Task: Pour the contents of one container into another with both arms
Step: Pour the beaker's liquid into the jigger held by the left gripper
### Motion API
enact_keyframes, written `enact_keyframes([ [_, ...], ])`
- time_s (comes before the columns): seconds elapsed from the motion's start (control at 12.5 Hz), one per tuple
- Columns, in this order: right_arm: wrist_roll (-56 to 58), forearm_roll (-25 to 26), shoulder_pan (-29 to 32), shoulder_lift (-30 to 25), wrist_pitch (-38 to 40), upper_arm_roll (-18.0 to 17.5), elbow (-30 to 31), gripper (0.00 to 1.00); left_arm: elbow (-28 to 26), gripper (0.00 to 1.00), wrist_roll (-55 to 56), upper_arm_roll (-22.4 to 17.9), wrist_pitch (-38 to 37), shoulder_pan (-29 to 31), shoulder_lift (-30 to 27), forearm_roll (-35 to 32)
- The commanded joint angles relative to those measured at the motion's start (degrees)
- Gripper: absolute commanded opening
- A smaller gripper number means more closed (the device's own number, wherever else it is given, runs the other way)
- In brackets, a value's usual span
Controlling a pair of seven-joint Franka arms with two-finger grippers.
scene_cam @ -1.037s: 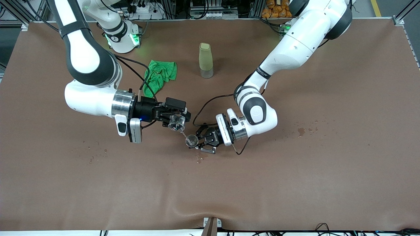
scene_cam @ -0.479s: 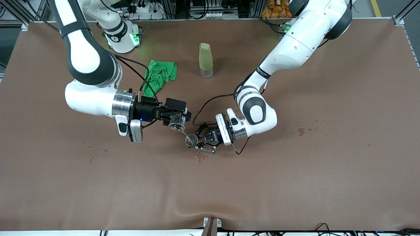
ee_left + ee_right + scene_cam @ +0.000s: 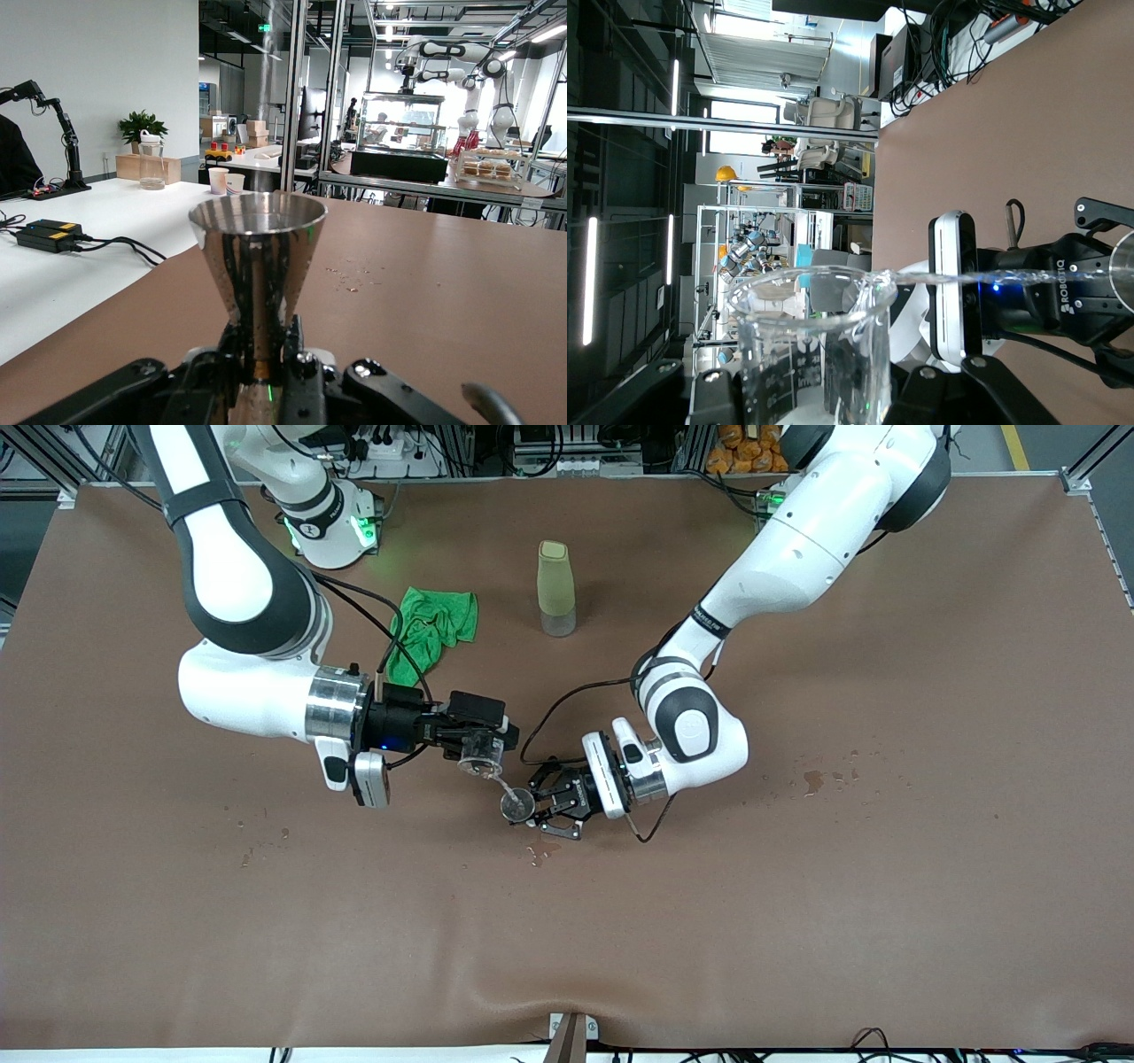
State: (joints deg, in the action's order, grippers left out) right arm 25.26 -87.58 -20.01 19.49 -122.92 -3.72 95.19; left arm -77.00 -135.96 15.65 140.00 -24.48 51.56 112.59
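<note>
Over the middle of the table my right gripper (image 3: 479, 744) is shut on the tiny clear glass cup (image 3: 479, 759) and holds it tipped. A thin stream of water (image 3: 501, 784) runs from its lip into the steel jigger (image 3: 517, 805). My left gripper (image 3: 530, 807) is shut on the jigger's narrow waist and holds it upright, well above the table. In the left wrist view the jigger (image 3: 259, 257) rises from the left gripper (image 3: 263, 354). The right wrist view shows the glass cup (image 3: 811, 345) in the right gripper (image 3: 824, 394), with the stream (image 3: 966, 279) leaving its rim.
A tall pale yellow-green bottle (image 3: 555, 589) stands near the robots' bases. A green cloth (image 3: 431, 629) lies beside it toward the right arm's end. Wet spots (image 3: 540, 853) mark the brown mat under the jigger, and more stains (image 3: 819, 778) lie toward the left arm's end.
The right gripper has crept slightly toward the jigger with the tipped glass cup. The stream keeps running. The left gripper has held still.
</note>
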Motion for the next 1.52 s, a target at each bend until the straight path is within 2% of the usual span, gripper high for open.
enact_keyframes([
  [0.0,-2.93,-0.58,0.15,-1.38,0.14,-0.23,1.05,0.0,-1.75,0.0,-0.27,0.34,0.01,0.4,-1.82,0.79],
  [1.44,-8.91,-1.02,-0.03,-1.12,0.23,-0.32,0.0,0.0,-1.84,0.0,-0.44,0.34,0.01,0.23,-1.82,0.79],
])
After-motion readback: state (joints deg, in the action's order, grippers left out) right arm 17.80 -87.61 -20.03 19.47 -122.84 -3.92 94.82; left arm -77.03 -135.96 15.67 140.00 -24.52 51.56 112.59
